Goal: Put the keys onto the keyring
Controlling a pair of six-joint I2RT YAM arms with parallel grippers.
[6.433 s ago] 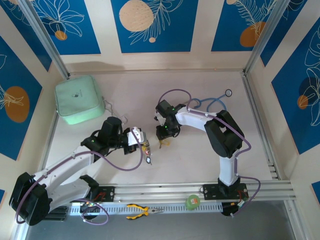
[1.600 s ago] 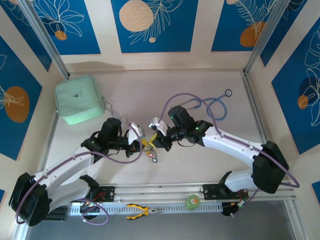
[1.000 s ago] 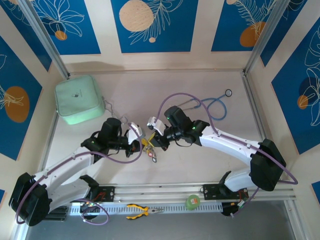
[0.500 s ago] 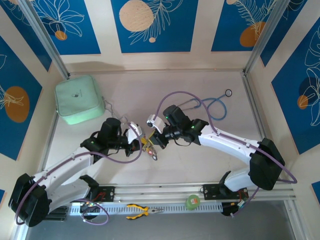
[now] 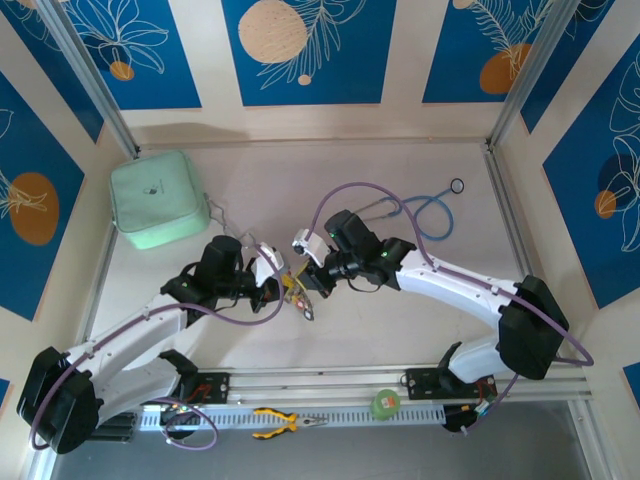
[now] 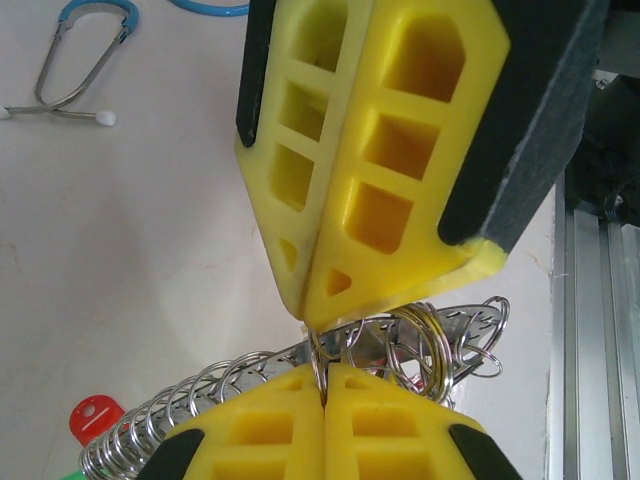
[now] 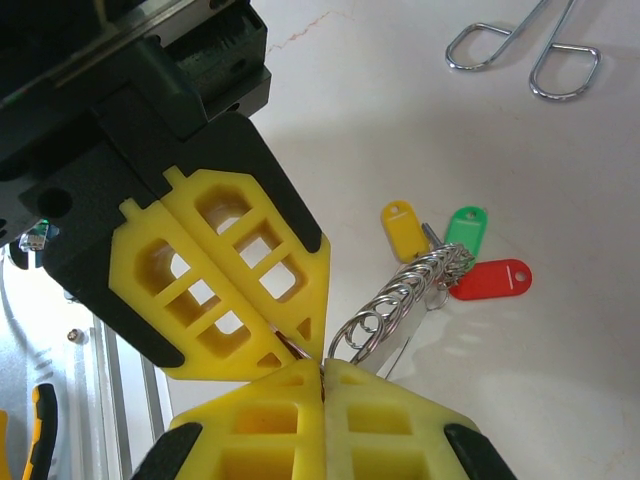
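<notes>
The keyring (image 7: pixel 405 293) is a chain of silvery rings hanging from my two grippers. Its far end carries keys with yellow (image 7: pixel 404 229), green (image 7: pixel 464 231) and red (image 7: pixel 491 279) tags hanging above the table. My right gripper (image 7: pixel 322 368) is shut on a ring at the chain's near end. My left gripper (image 6: pixel 325 385) is shut on another thin ring, tip to tip with the right one's yellow fingers (image 6: pixel 380 150). In the top view the left gripper (image 5: pixel 282 285) and right gripper (image 5: pixel 308 279) meet over the keys (image 5: pixel 299 297).
A mint-green pouch (image 5: pixel 158 198) sits at the back left. A blue stethoscope (image 5: pixel 425 212) lies at the back right, its metal ear tubes beside it. Yellow pliers (image 5: pixel 285 422) and a green tape roll (image 5: pixel 385 403) rest on the front rail.
The right arm has reached across from the middle to the left gripper and edged a little further left in the last second. The left arm has stayed put.
</notes>
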